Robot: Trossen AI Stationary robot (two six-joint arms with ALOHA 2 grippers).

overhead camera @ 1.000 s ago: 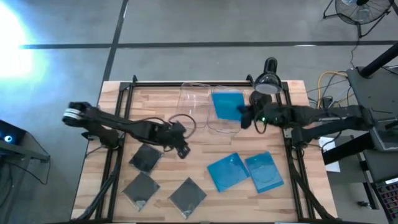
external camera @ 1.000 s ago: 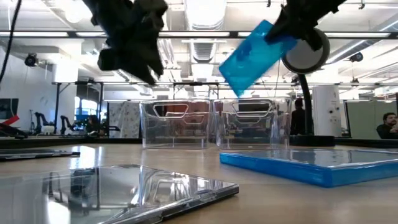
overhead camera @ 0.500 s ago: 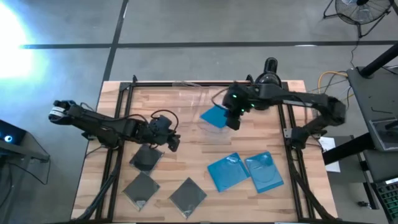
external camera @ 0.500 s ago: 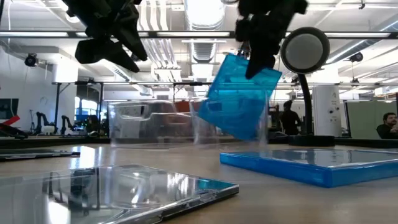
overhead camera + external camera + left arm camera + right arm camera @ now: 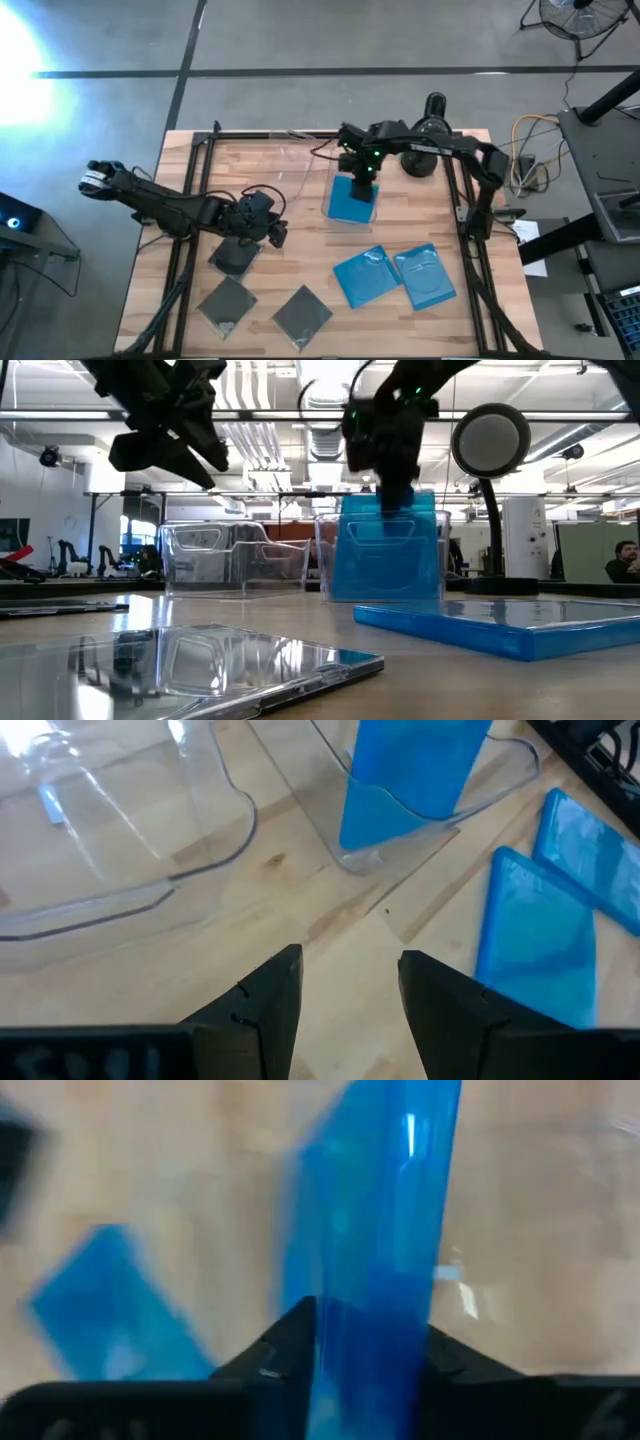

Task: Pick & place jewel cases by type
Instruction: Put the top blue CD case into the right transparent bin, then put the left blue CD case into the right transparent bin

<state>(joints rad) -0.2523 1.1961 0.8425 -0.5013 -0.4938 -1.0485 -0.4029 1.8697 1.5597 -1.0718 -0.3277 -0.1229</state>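
A translucent blue jewel case (image 5: 352, 199) stands on edge inside a clear bin (image 5: 385, 560) at the table's (image 5: 470, 325) 12 o'clock, between the right gripper's (image 5: 362, 175) opening fingers. The left gripper (image 5: 270, 226), jaws parted and empty, hovers at 9 o'clock above wooden planks, an office behind.

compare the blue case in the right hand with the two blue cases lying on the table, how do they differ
The held blue case stands on edge inside the clear bin; the two loose blue cases lie flat on the table. The right hand is letting go of the held one; nothing touches the loose pair. All three share the same translucent blue and square shape.
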